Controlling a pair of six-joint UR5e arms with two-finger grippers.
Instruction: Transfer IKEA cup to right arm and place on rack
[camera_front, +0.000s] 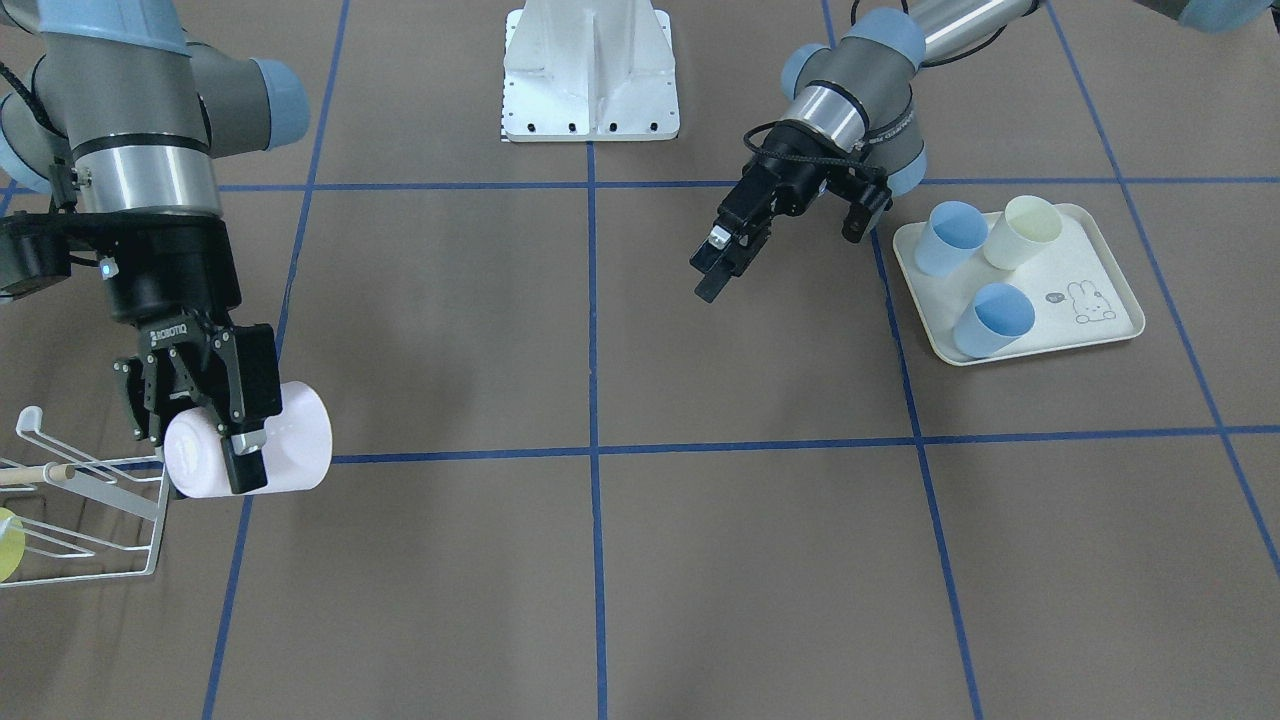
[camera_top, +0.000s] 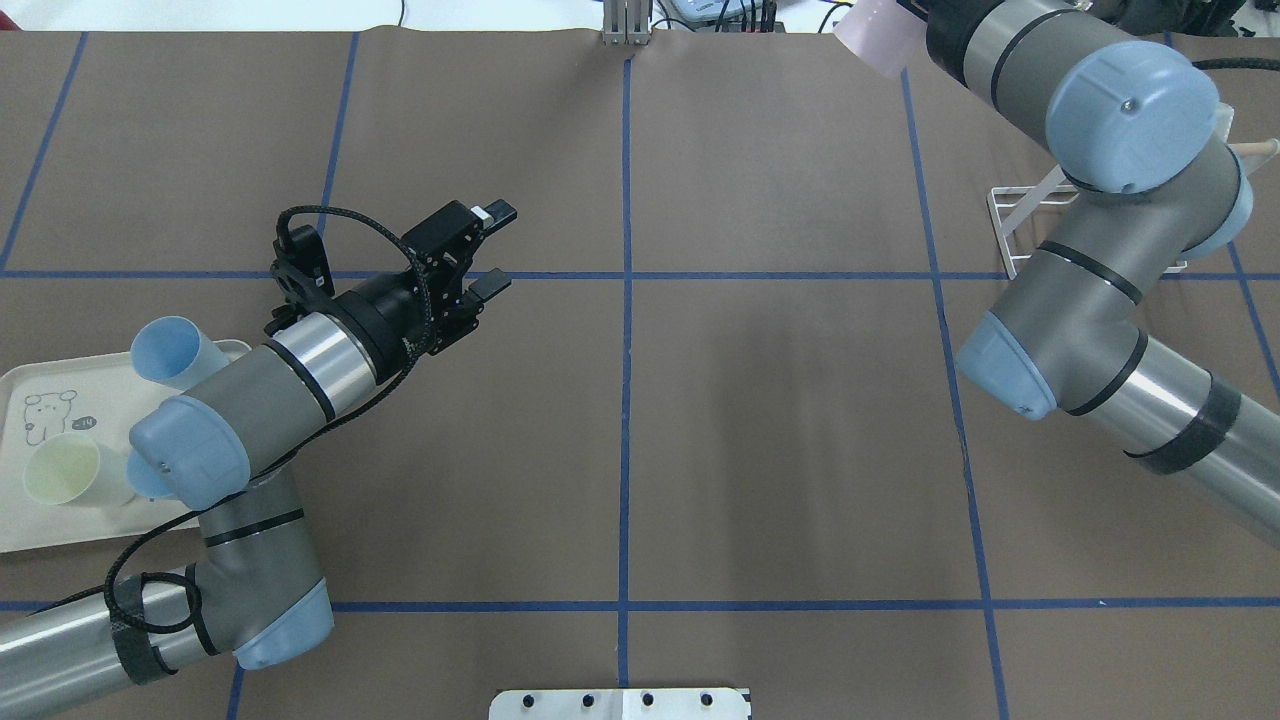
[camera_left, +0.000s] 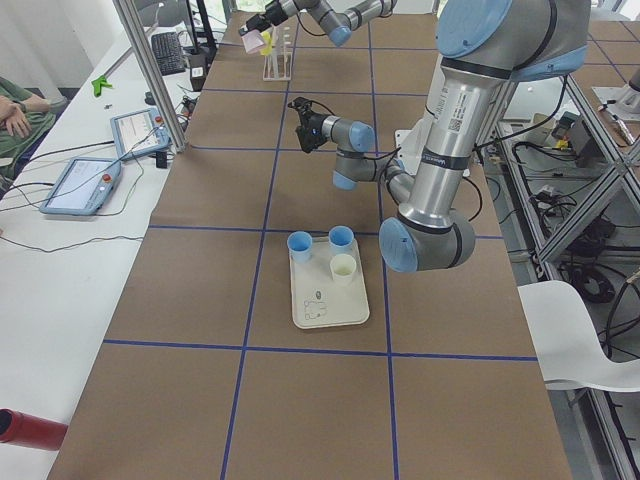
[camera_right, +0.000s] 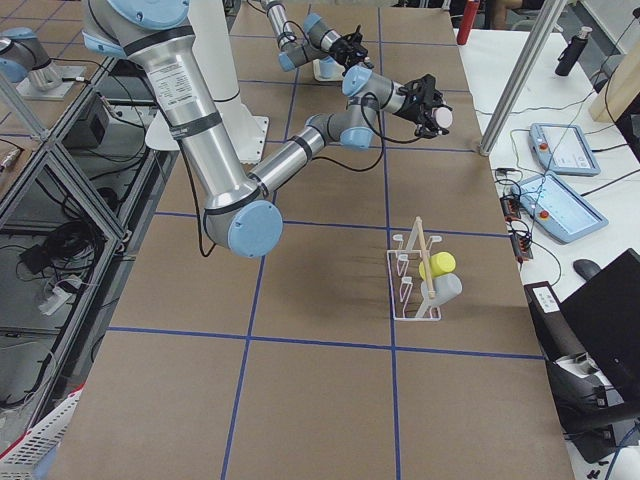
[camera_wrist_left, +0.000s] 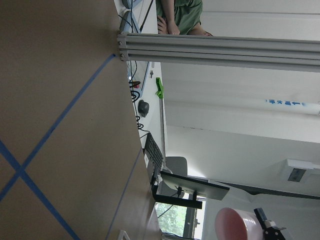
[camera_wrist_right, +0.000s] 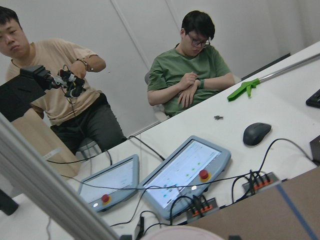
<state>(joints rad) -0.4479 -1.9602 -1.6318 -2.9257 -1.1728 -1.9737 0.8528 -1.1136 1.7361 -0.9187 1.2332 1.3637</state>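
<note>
Cup (camera_front: 295, 440) looks light, stiff, smooth, likely slippery plastic; right gripper (camera_front: 200, 450) pinches it across sides near one end, high above table. Left gripper (camera_top: 497, 250) spread, empty.

Lit brightly and evenly from overhead, leaving only faint, soft-edged shadows on the brown table (camera_front: 760, 560). Bleached almost white on the pink cup (camera_front: 295, 440), glinting on the right arm (camera_front: 150, 175) at its steel band. Sharp across the fixed views, blurred along the right wrist view's bottom edge.
</note>
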